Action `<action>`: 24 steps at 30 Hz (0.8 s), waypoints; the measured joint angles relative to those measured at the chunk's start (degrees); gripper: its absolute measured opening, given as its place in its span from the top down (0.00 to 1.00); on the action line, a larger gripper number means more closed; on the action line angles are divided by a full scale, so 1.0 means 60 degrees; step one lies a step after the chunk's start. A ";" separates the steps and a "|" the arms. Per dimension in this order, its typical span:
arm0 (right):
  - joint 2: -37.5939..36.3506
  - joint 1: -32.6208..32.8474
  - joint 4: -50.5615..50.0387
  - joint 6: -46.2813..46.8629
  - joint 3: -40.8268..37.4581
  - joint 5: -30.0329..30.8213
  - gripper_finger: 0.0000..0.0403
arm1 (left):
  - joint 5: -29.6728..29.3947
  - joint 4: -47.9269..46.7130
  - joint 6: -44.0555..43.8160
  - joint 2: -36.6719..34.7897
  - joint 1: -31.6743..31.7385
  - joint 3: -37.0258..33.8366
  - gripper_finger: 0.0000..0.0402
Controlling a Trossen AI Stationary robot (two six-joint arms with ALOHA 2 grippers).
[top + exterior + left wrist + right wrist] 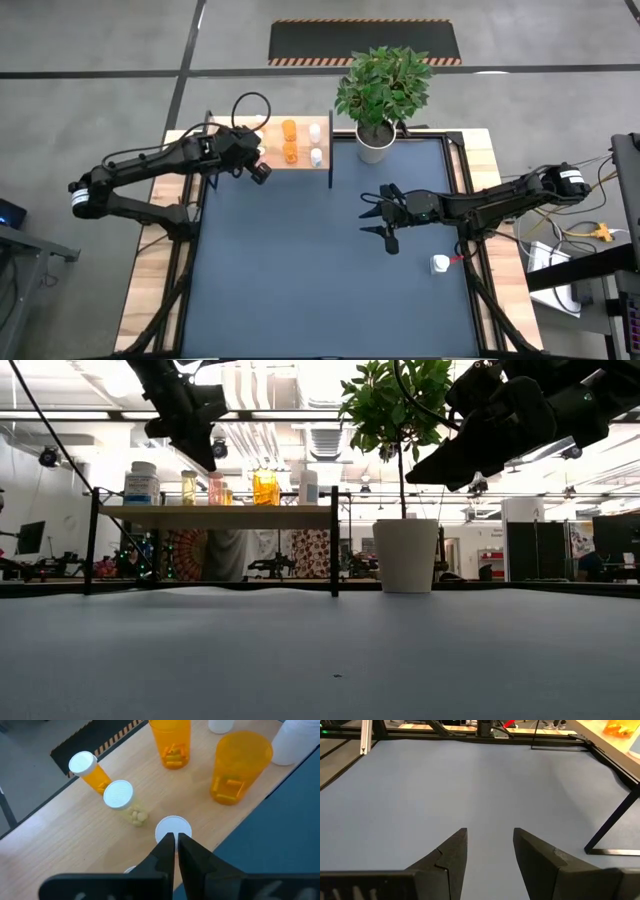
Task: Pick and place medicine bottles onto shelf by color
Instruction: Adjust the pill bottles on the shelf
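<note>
The shelf (290,150) is seen at 11 o'clock of the tabletop (320,270) in the high view, its wood board carried on black legs. The left gripper (260,172) is held over the shelf's near edge, fingers (167,851) clenched together with nothing between them. In the left wrist view, a white-capped bottle (173,829) is seen standing just beyond the fingertips; a clear bottle (120,797) with pale pills and a small orange bottle (87,770) are seen close by. Two larger orange bottles (240,767) are placed farther along the board, with white bottles (295,742) at its end. In the low view the bottles are lined up on top of the shelf.

The right gripper (385,215) is held above the tabletop at about 2 o'clock from its centre, fingers (450,855) parted, nothing grasped. A white plant pot (375,145) is seen at 12 o'clock, just beside the shelf's end. One white bottle (440,264) is left at 4 o'clock, near the tabletop's edge.
</note>
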 joint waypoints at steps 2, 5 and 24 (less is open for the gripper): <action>0.0000 0.0001 -0.0002 -0.0002 0.0000 0.0000 0.63 | 0.0004 0.0000 -0.0004 0.0000 0.0000 0.0029 0.99; 0.0000 0.0003 -0.0001 -0.0004 0.0000 0.0000 0.63 | 0.0005 -0.0001 -0.0007 0.0000 0.0000 0.0087 0.99; 0.0000 -0.0001 -0.0015 -0.0007 0.0000 0.0000 0.63 | 0.0053 0.1731 0.0071 0.1169 -0.0178 0.0210 0.99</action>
